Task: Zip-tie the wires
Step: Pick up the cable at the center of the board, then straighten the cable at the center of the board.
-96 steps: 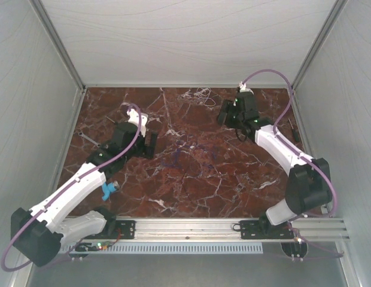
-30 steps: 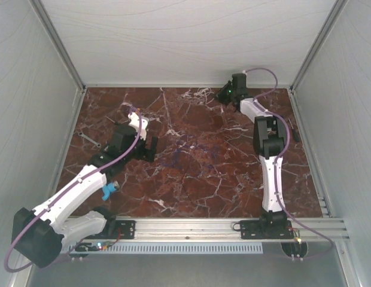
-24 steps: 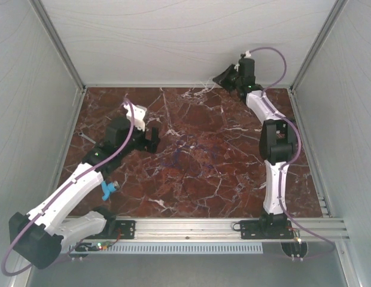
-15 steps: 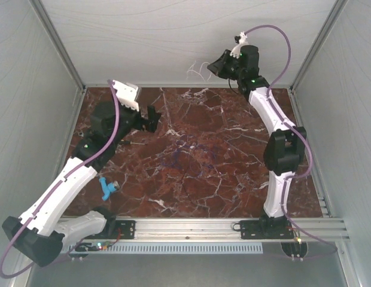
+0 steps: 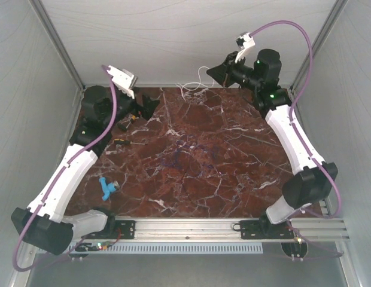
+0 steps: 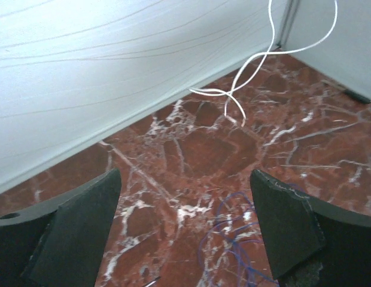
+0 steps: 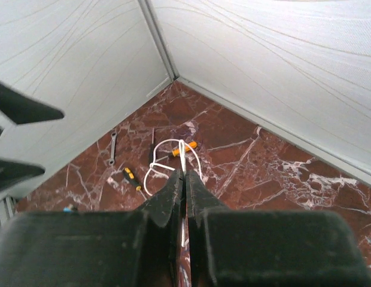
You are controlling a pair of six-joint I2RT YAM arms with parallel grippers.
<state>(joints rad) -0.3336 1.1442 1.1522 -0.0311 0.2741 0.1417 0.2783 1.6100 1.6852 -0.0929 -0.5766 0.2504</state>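
The wires (image 5: 194, 84) are thin white loops dangling in the air near the back wall. My right gripper (image 5: 211, 72) is raised and shut on them. In the right wrist view its fingers pinch the strands at the tips (image 7: 184, 178), and the wires (image 7: 164, 156) curl out below. The left gripper (image 5: 146, 107) is lifted at the back left, open and empty. In the left wrist view its fingers (image 6: 75, 230) stand far apart, with the wires (image 6: 252, 63) hanging ahead at the upper right. A thin dark straight strip, the shaft of a screwdriver, lies on the marble.
On the left of the red marble table (image 5: 233, 179) lie three screwdrivers (image 7: 130, 177) (image 7: 184, 147) and a small wrench (image 7: 112, 148). A blue clip (image 5: 106, 187) sits near the left arm. Blue scribbles (image 6: 233, 239) mark the tabletop. Grey walls enclose three sides.
The right gripper has risen from the table's back edge, lifting the wires into the air. The left arm has swung up and back to the left, its gripper staying open.
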